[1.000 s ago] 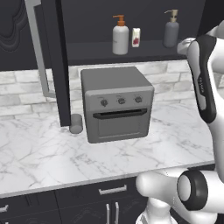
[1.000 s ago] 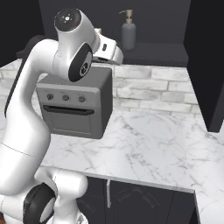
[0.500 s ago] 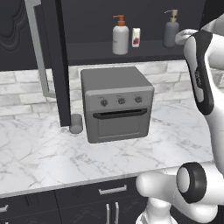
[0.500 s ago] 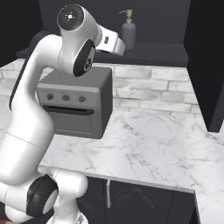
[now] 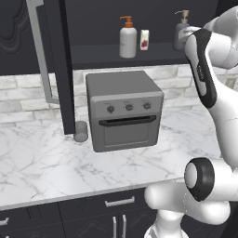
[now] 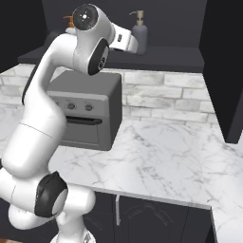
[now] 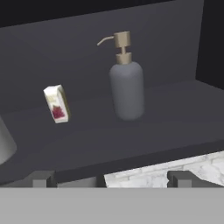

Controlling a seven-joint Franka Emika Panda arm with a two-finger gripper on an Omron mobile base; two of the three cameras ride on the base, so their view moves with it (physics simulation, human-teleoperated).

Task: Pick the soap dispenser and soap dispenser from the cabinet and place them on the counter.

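Two soap dispensers stand on the open cabinet's shelf (image 7: 144, 131). The white one with an orange pump (image 5: 128, 42) is on the left. The slimmer dark grey one with a tan pump (image 7: 127, 87) is on the right, upright, also seen as the grey dispenser (image 6: 139, 35). My gripper (image 7: 111, 179) is open with nothing between its fingers, level with the shelf's front edge and a short way in front of the grey dispenser, not touching it. From the left base view my arm hides part of the grey dispenser (image 5: 181, 32). The marble counter (image 5: 46, 162) lies below.
A small white carton with a red mark (image 7: 57, 104) stands between the two bottles. A grey toaster oven (image 5: 123, 109) sits on the counter under the shelf, with a short grey cup (image 5: 81, 131) at its left. The cabinet door (image 5: 60, 60) hangs open at the left.
My hand has edged up and closer to the shelf, toward the dark grey dispenser. The jaws stayed open and the bottles have not moved.
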